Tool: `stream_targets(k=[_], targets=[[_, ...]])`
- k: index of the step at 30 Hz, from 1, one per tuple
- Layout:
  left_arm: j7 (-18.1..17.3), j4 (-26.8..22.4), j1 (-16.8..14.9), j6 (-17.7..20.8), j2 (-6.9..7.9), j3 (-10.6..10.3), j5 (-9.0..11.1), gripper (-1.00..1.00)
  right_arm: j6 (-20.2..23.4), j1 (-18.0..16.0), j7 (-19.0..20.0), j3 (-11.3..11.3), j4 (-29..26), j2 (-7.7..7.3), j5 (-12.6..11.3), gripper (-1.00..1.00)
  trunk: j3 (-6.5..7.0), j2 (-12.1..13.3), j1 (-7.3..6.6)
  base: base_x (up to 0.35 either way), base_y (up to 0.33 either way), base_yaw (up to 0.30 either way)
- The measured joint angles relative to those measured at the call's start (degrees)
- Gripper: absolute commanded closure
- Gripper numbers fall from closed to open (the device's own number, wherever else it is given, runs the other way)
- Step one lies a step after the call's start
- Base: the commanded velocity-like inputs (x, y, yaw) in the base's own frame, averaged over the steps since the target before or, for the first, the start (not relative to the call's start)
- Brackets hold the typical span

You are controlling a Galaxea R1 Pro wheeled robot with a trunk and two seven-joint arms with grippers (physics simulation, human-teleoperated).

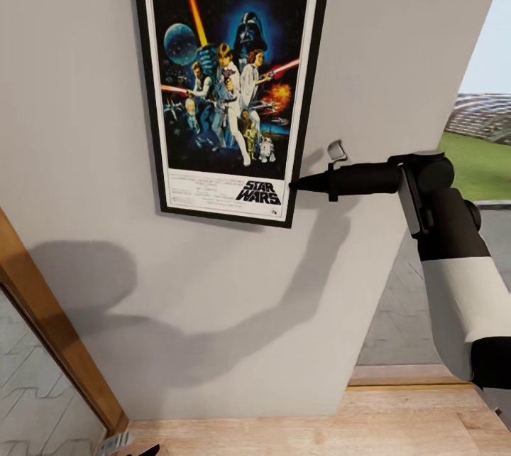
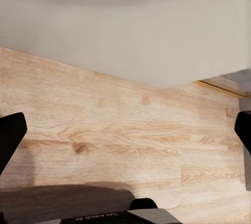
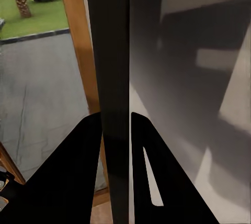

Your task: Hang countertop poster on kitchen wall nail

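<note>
Right gripper (image 1: 297, 184) pinches poster (image 1: 228, 87) at lower right frame edge, poster just off the wall (image 1: 85, 87).

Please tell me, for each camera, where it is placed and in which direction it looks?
Head view: on the head, facing the wall and poster; the right hand meets the poster's edge.
Left wrist view: on the left arm, looking down at the wooden floor; the left hand is open.
Right wrist view: on the right arm, edge-on to the poster, fingers clamping it.
Head and right wrist views share the poster.
</note>
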Motion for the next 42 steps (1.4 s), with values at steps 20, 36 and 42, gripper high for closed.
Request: stream_targets(k=[20, 36, 42], targets=[[0.0, 0.0, 0.0, 0.0, 0.02, 0.0, 0.0, -1.0, -2.0, 1.2, 0.0, 0.0, 0.0, 0.0, 0.0, 1.0, 0.0, 0.0, 0.0, 0.0, 0.0, 0.0], [0.0, 0.0, 0.0, 0.0, 0.01, 0.0, 0.0, -1.0, -2.1, 1.2, 0.0, 0.0, 0.0, 0.0, 0.0, 1.0, 0.0, 0.0, 0.0, 0.0, 0.008, 0.0], [0.0, 0.0, 0.0, 0.0, 0.02, 0.0, 0.0, -1.0, -2.1, 1.2, 0.0, 0.0, 0.0, 0.0, 0.0, 1.0, 0.0, 0.0, 0.0, 0.0, 0.009, 0.0]])
